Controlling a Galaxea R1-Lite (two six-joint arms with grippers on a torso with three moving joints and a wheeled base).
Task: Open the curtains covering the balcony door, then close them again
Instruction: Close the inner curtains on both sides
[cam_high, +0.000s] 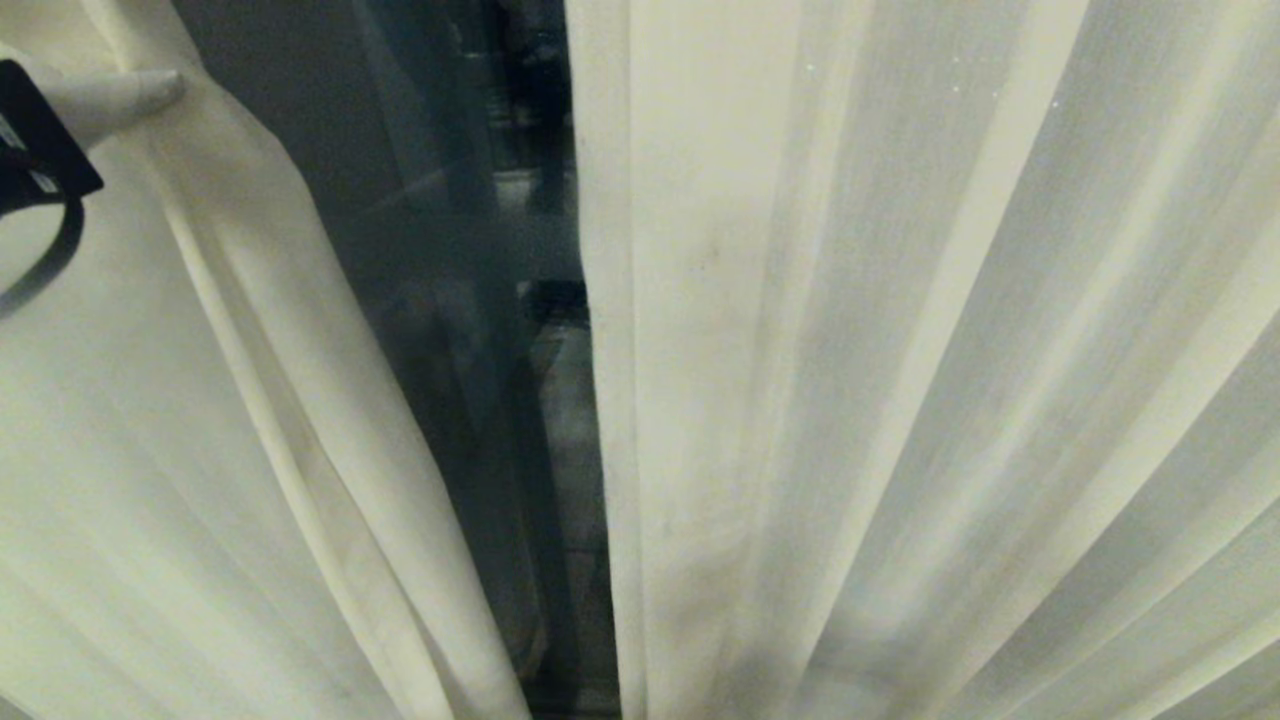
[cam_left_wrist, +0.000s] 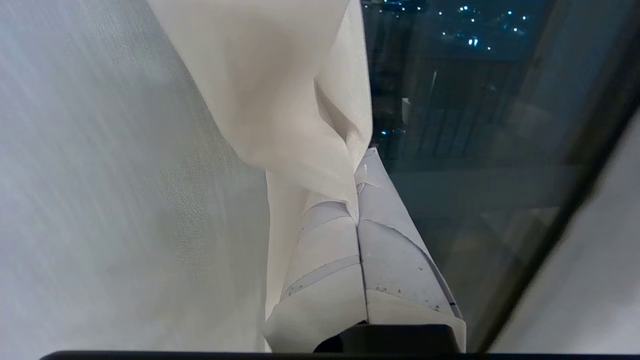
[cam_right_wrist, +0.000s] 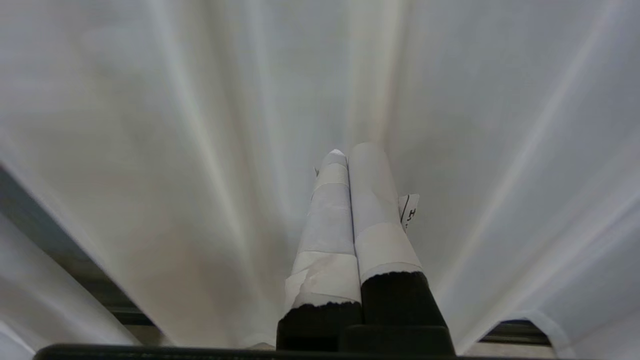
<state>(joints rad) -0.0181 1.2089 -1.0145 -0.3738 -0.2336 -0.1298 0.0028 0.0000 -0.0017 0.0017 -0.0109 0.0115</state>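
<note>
Head view shows the curtains parted by a narrow dark gap: the left panel (cam_high: 200, 450) is drawn aside at an angle, the right panel (cam_high: 900, 400) hangs straight, and between them the balcony door (cam_high: 450, 300) shows its reflective glass and dark frame. The left end effector (cam_high: 130, 100) sits at the upper left, its pale fingers pressed together, with the inner edge of the left panel lying against them.

Left wrist view confirms it: the left end effector's fingers (cam_left_wrist: 325, 250) are fully closed, and a fold of the left panel's edge drapes over their tips. Whether any cloth is pinched between them I cannot tell; it looks more like a grip than a hook or push. The right end effector (cam_right_wrist: 350, 165), seen in the right wrist view, is also closed, holds nothing, and points at the right panel from close by.

The main risk, as I judge it, is the fold sliding off the smooth taped fingertips as the arm sweeps sideways, letting the panel swing back over the glass. Pushing too far forward could knock the fingertips against the door. Only a slim opening exists, and the right panel looks untouched, so the opening step is far from done.
</note>
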